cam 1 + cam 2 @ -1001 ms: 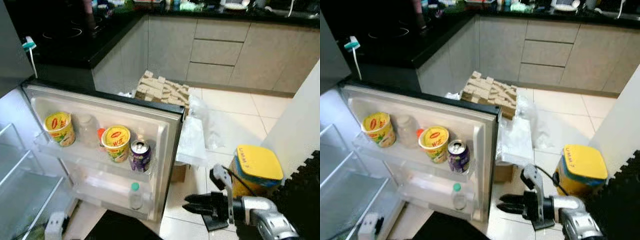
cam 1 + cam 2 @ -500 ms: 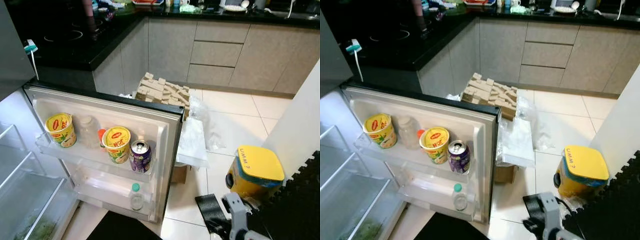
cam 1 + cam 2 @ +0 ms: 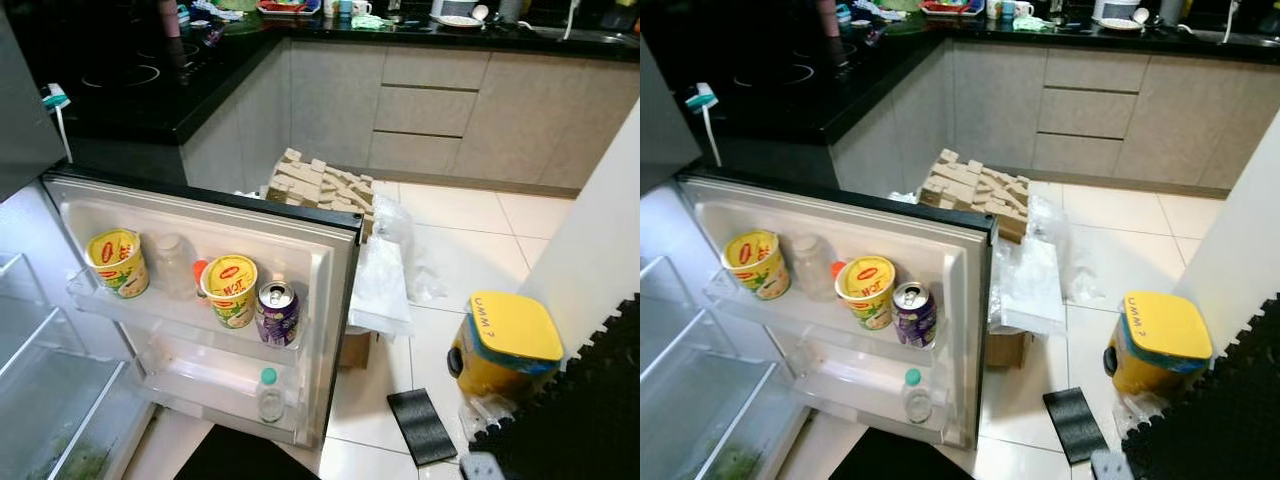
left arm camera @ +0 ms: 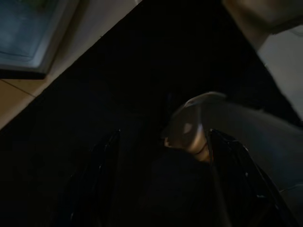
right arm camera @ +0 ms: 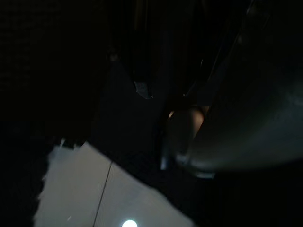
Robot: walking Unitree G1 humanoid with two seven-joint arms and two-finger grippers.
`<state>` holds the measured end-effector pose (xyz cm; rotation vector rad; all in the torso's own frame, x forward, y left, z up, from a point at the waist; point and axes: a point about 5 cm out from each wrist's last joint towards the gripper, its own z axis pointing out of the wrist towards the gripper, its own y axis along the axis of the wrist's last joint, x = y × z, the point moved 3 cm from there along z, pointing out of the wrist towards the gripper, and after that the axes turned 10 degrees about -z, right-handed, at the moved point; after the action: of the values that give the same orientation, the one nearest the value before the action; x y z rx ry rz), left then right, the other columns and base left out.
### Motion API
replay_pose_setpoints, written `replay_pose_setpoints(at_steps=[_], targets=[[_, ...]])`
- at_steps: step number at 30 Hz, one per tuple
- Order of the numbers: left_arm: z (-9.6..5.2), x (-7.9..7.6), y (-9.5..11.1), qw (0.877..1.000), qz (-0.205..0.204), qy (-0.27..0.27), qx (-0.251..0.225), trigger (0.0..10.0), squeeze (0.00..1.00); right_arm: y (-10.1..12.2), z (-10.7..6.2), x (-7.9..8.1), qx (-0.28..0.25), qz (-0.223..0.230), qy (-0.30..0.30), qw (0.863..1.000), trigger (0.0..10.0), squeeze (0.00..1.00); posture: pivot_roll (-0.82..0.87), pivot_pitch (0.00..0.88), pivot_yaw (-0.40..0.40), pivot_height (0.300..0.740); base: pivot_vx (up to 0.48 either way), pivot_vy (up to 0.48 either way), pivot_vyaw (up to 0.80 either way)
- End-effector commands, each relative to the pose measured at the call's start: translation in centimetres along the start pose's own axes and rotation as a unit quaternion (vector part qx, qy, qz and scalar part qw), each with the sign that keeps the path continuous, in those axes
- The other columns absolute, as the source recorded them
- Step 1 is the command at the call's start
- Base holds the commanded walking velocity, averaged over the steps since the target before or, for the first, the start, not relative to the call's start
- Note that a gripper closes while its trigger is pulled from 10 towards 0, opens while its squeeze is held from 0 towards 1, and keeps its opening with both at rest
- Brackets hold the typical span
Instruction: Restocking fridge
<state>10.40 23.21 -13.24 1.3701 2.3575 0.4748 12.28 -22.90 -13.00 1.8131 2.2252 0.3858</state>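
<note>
an open fridge door (image 3: 330,300) holds two noodle cups (image 3: 230,290), a can (image 3: 277,312) and a small bottle (image 3: 268,393) on its shelves. the left gripper (image 4: 161,184) hangs idle, fingers spread and empty; the right gripper's state cannot be told. the can looks rigid and slick, best held round its middle; the cups look light and crushable.

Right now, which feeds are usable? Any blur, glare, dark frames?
Left and right eye views: sharp, evenly lit; fridge door and purple can crisp, mild floor-tile sheen. Left wrist view: very dark, black fingers barely outlined. Right wrist view: mostly black, one glare spot on tile.
</note>
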Motion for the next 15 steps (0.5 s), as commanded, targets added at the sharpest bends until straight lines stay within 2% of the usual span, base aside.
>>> replay_pose_setpoints(at_steps=[1,3,4,5,6,7,9,10,11,13,15], targets=[[0.2,-0.7,-0.2,1.0,-0.011,-0.008,0.005,10.0,0.0,0.2,0.0,-0.2,0.006,-0.001,-0.01,1.0,10.0,0.0,-0.04,0.0,-0.022,0.74,0.0,0.0,0.0],[0.3,-1.4,-0.3,1.0,0.014,-0.017,0.02,10.0,0.0,0.6,0.2,0.0,0.006,-0.013,-0.008,1.0,10.0,0.0,-0.03,0.0,-0.027,0.74,0.0,0.0,0.0],[0.5,-2.3,-0.5,0.997,0.066,-0.027,0.038,10.0,0.0,1.3,0.3,0.3,0.003,-0.027,-0.005,1.0,10.0,0.0,-0.03,0.0,-0.023,0.74,0.0,0.0,0.0],[0.5,-2.3,-0.5,0.997,0.066,-0.027,0.038,10.0,0.0,1.3,0.3,0.3,0.003,-0.027,-0.005,1.0,10.0,0.0,-0.03,0.0,-0.023,0.74,0.0,0.0,0.0],[0.6,-2.8,-0.4,0.995,0.087,-0.033,0.041,10.0,0.0,1.6,0.4,0.5,0.0,-0.031,-0.004,1.0,10.0,0.0,-0.03,0.0,-0.023,0.74,0.0,0.0,0.0],[0.6,-2.8,-0.4,0.995,0.087,-0.033,0.041,10.0,0.0,1.6,0.4,0.5,0.0,-0.031,-0.004,1.0,10.0,0.0,-0.03,0.0,-0.023,0.74,0.0,0.0,0.0],[1.2,-4.8,0.8,0.992,0.102,-0.059,0.033,10.0,0.0,2.3,0.6,0.4,0.005,-0.059,-0.028,0.998,10.0,0.0,-0.03,0.0,-0.011,0.74,0.0,0.0,0.0],[1.2,-4.8,0.8,0.992,0.102,-0.059,0.033,10.0,0.0,2.3,0.6,0.4,0.005,-0.059,-0.028,0.998,10.0,0.0,-0.03,0.0,-0.011,0.74,0.0,0.0,0.0],[1.2,-5.6,1.1,0.991,0.109,-0.072,0.032,10.0,0.0,2.1,0.5,0.3,0.015,-0.071,-0.037,0.997,10.0,0.0,-0.03,0.0,-0.011,0.74,0.0,0.0,0.0],[1.3,-5.8,1.0,0.989,0.117,-0.078,0.035,10.0,0.0,1.9,0.5,0.3,0.02,-0.075,-0.039,0.996,10.0,0.0,-0.03,0.0,-0.011,0.74,0.0,0.0,0.0],[1.2,-5.7,0.7,0.991,0.105,-0.073,0.039,10.0,0.0,1.5,0.4,0.1,0.023,-0.073,-0.04,0.996,10.0,0.0,-0.04,0.0,-0.013,0.74,0.0,0.0,0.0]])
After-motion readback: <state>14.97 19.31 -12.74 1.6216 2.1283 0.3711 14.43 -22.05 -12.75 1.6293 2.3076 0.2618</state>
